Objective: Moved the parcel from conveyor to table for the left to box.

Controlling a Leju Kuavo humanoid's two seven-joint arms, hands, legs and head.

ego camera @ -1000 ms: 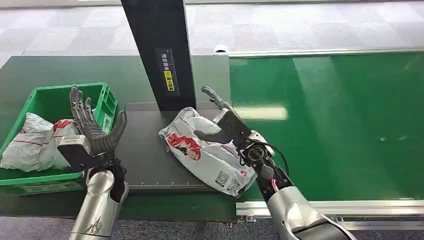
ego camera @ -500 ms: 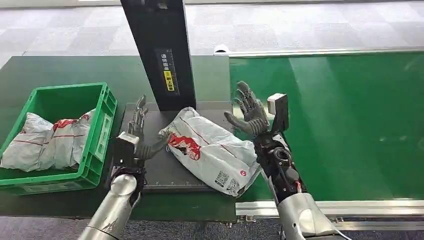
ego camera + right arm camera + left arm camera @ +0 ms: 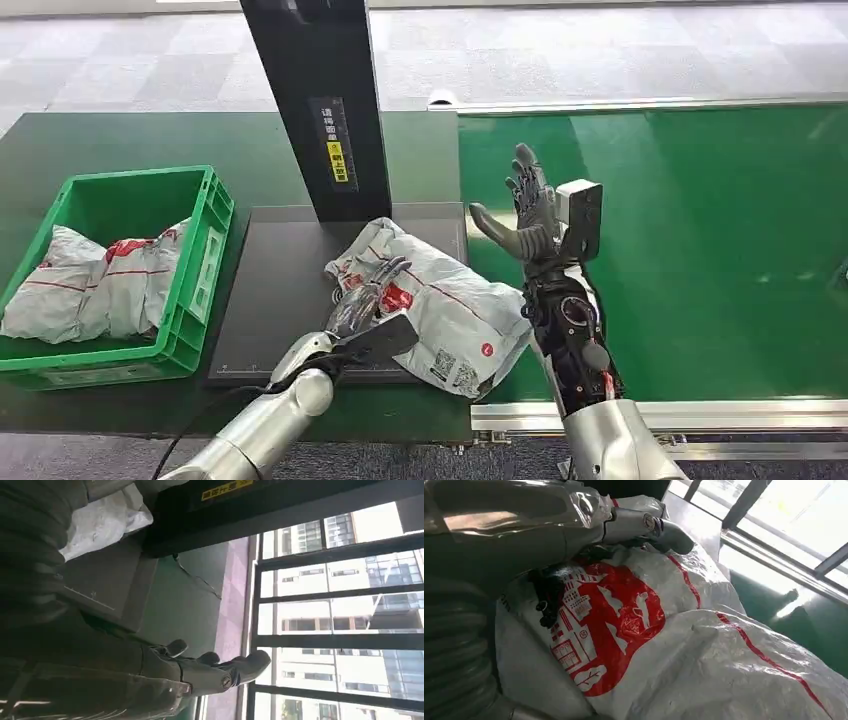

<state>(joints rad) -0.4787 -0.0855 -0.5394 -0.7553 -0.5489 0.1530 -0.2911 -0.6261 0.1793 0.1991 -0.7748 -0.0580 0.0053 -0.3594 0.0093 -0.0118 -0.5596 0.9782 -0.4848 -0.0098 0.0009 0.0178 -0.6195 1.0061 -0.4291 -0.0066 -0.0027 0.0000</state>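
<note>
One white plastic mail parcel with a red printed logo lies on the dark grey flat table plate, its long axis slanting from the black post toward the conveyor's near edge. The left hand is the nearer, resting on the parcel's logo end with fingers extended; whether they have closed on the film I cannot tell. The right hand is raised just beside it, fingers spread, holding nothing.
</note>
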